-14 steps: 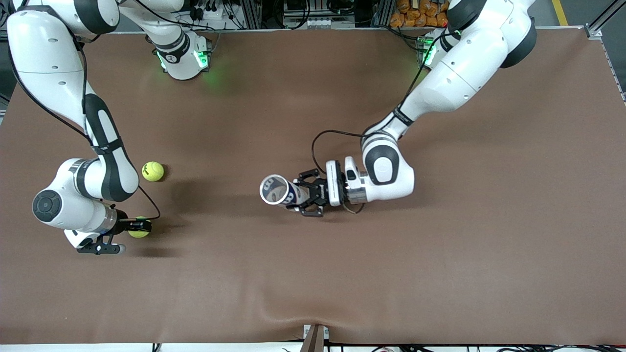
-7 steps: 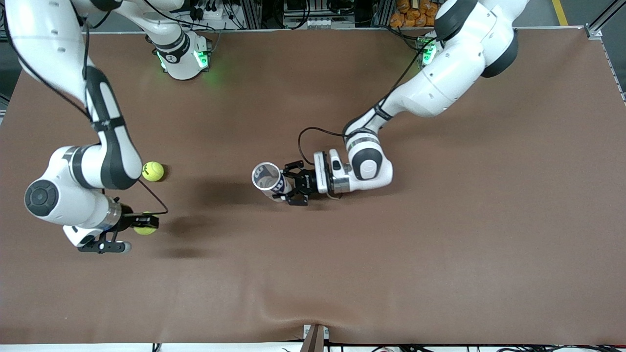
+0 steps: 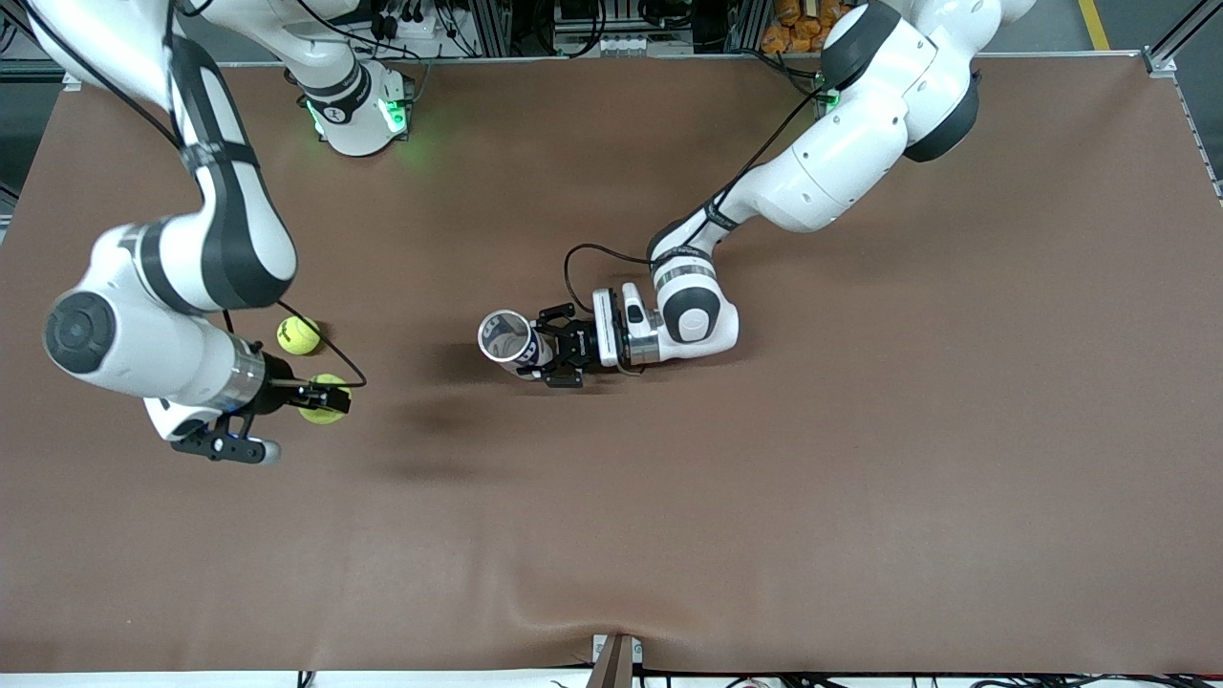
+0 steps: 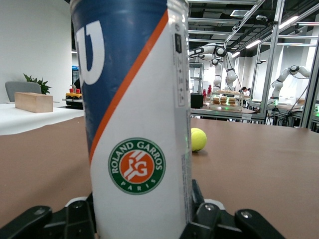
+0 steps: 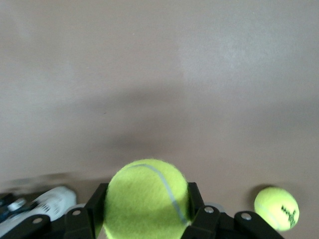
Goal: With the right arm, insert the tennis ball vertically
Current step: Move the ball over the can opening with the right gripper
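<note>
1. Both arms had shifted since a second earlier: the right gripper point(image 3: 320, 398) had carried its fuzzy yellow-green tennis ball point(image 3: 325, 398) up and toward the table's middle, while the left gripper point(image 3: 556, 350) had drawn the tall blue-and-white cylindrical ball can point(image 3: 506, 339) farther from the front camera and toward the right arm's end
2. The right gripper's slim black fingers point(image 5: 198, 205) were pinched onto the ball's sides, holding it in the air over the brown table mat point(image 3: 764, 497), probably so its underside stayed free to drop into the can
3. The left gripper's claw was clamped around the can's lower body, holding it upright with its open mouth facing up, seemingly to steady a vertical insertion
4. A second yellow-green tennis ball point(image 3: 298, 335) lay loose on the mat, farther from the front camera than the spot under the held one
5. Ball and can were well apart, so insertion looked some way off
</note>
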{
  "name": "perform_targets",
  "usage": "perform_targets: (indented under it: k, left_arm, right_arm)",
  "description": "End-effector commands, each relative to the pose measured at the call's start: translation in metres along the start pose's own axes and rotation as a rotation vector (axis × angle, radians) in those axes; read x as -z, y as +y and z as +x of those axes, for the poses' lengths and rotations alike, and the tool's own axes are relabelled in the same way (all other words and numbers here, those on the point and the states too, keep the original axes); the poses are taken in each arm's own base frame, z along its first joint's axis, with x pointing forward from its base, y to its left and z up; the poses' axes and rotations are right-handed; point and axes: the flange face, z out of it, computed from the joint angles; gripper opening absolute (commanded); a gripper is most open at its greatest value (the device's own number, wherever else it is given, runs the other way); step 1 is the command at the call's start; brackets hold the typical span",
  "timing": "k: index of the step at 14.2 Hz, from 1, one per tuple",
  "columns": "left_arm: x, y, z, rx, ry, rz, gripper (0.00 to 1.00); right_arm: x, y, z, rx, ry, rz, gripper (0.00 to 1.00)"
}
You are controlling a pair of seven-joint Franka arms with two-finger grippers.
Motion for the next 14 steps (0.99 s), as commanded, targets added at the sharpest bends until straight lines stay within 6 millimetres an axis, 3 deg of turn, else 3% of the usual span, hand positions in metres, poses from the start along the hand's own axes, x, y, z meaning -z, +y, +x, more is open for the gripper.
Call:
perform_targets:
  k: [1,3,9,14]
  left_arm:
    - [-0.012,0.008,-0.008,-0.070,0.029,0.012,0.67]
    - [-0.012,0.008,-0.010,-0.094,0.033,0.033,0.67]
    - [-0.010,0.008,-0.018,-0.092,0.049,0.033,0.68]
    - [-0.009,0.009,-0.021,-0.189,0.055,0.035,0.70]
  right_arm:
    - [0.039,-0.008,-0.025,-0.041,-0.002,0.027,0.37]
    - [0.049,-0.026,-0.041,-0.092,-0.022,0.031,0.37]
    - [0.024,-0.145,-0.109,-0.290,-0.070,-0.025,0.35]
    - [0.012,-0.181,-0.129,-0.419,-0.063,-0.028,0.35]
